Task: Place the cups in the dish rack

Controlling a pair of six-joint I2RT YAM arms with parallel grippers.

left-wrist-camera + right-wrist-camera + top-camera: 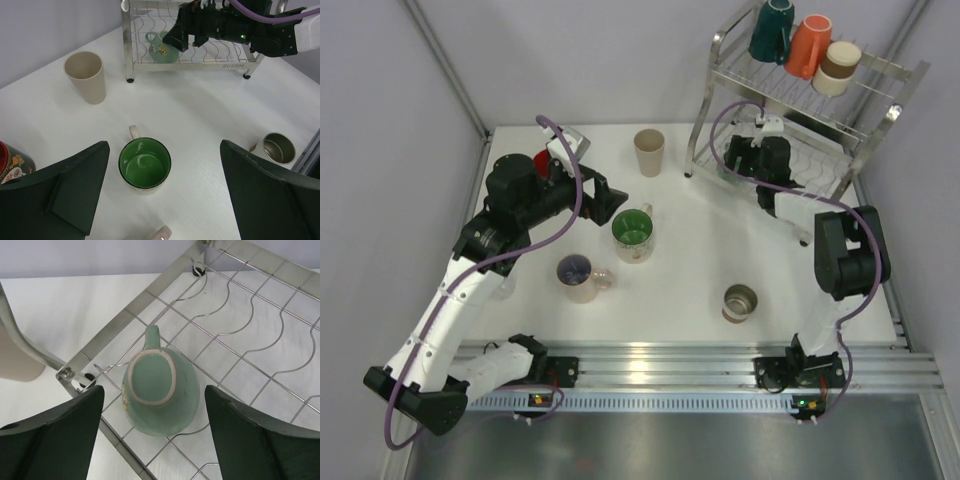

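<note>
Counting 4 cups in the dish rack (200, 63): dark teal mug (772, 30), orange mug (807, 46) and white-and-brown cup (838, 66) up top, and mint mug (165, 405) inverted on the lower shelf, below the right gripper (154, 392), whose fingers are spread. 5 wait on the table (720, 250): beige cup (649, 152), pinkish mug (580, 277), steel cup (740, 302), red mug (544, 163), and green-lined mug (145, 164) beneath the spread, empty left gripper (164, 150).

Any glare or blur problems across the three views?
Top external: bright glare on the silver aluminium mounting rail. Left wrist: even light, green-lined ceramic mug crisp. Right wrist: mint-green ceramic mug in focus, no blur.
</note>
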